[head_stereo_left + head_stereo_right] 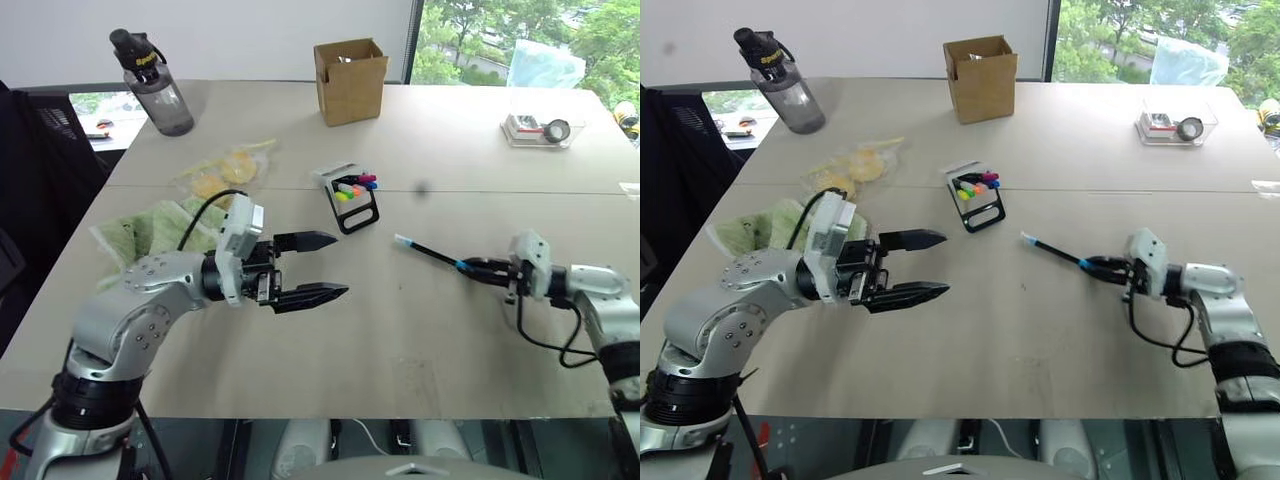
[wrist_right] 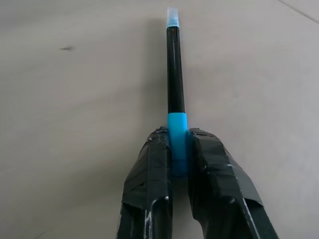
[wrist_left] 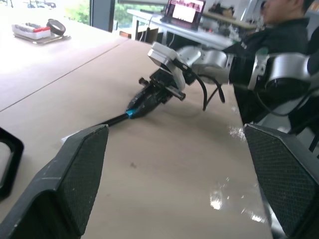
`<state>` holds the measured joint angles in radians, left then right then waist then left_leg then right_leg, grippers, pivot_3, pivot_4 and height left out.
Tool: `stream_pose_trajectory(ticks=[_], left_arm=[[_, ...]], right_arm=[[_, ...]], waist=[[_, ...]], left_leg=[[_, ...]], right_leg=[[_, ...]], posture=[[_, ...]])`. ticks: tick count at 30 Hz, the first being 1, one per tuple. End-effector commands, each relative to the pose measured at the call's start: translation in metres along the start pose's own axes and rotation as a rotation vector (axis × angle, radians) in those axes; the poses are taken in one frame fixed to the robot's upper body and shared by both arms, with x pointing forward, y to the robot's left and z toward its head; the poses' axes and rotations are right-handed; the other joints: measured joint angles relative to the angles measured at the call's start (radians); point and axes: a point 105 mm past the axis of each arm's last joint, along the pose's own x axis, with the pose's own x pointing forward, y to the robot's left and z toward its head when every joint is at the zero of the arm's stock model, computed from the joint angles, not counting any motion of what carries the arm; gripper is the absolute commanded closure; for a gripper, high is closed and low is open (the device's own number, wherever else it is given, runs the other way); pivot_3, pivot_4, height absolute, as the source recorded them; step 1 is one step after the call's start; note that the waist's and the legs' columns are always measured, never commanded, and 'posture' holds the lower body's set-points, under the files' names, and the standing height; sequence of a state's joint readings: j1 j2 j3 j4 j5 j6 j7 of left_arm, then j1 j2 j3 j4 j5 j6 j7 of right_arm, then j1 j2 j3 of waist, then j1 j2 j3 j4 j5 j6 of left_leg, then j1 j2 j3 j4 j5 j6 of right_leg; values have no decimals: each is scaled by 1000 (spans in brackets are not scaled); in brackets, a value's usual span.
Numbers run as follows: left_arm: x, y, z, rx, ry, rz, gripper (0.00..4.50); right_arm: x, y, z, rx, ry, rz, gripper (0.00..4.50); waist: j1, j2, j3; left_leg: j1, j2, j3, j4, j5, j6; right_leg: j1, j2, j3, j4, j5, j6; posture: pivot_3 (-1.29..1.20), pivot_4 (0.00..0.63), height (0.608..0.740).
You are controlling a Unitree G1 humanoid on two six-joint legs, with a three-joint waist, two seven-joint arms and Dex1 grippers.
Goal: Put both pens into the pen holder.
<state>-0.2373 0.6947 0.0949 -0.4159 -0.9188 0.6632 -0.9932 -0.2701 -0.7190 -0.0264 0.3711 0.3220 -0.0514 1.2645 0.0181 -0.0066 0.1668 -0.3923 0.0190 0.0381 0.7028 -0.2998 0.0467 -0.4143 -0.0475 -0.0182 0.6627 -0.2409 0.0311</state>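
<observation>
At the far left corner of the table (image 1: 470, 330) stands a water bottle (image 1: 156, 82), and nearer to me, along the left edge, lie a green cloth and a plastic bag of yellow things. My left gripper (image 1: 322, 267) hangs above the tabletop just right of those things, its two fingers spread wide apart with nothing between them, pointing across toward my right side. Bare tabletop runs from under it all the way to the near edge.

Just beyond the left gripper's fingertips sits the pen holder (image 1: 352, 198), lying tipped on the table with coloured ends showing at its mouth. Behind it, well apart and near the far edge, stands a brown cardboard box (image 1: 350, 80).

Right of the holder there is a wide stretch of open surface, crossed by the seam between the two tabletops. In it is the blue-ended pen (image 2: 175, 89), clamped at its near blue band between the fingers of my right gripper (image 2: 178, 149). Its long axis runs low over the table, the free light-blue tip pointing away from my right hand, toward the holder and slightly back. A clear tray (image 1: 538, 130) sits at the far right corner
</observation>
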Motion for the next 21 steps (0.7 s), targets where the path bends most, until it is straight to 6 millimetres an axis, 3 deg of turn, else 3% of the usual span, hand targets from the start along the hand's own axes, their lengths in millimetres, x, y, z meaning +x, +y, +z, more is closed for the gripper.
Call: stream_pose_trajectory(ticks=[1,6,11,18,21], left_arm=[[4,4,-5,-142,-137,48,0],[21,3,-6,-410,-397,27,0],[41,6,3,-551,-516,-37,0],[56,14,16,-586,-552,-116,0],[63,15,21,-599,-571,-146,0]], right_arm=[[-21,15,20,-16,-62,-8,4474],[-35,41,61,111,-276,-96,4474],[-26,69,102,174,-425,-99,4474],[-10,107,131,248,-517,31,4474],[-4,111,137,256,-535,53,4474]], waist=[[-3,0,0],[-7,0,0],[-4,-1,0],[-4,-2,0],[-4,-2,0]], left_leg=[[0,0,0,0,0,0],[3,0,0,0,-2,4],[9,1,0,0,-3,4],[8,-1,1,0,-3,4],[8,-1,1,0,-3,4]], right_leg=[[0,0,0,0,0,0],[2,-1,0,2,0,0],[7,0,0,2,1,-1],[7,7,3,0,0,-1],[7,8,4,0,0,-1]], posture=[[0,150,736],[0,150,736],[0,150,736],[0,150,736],[0,150,736]])
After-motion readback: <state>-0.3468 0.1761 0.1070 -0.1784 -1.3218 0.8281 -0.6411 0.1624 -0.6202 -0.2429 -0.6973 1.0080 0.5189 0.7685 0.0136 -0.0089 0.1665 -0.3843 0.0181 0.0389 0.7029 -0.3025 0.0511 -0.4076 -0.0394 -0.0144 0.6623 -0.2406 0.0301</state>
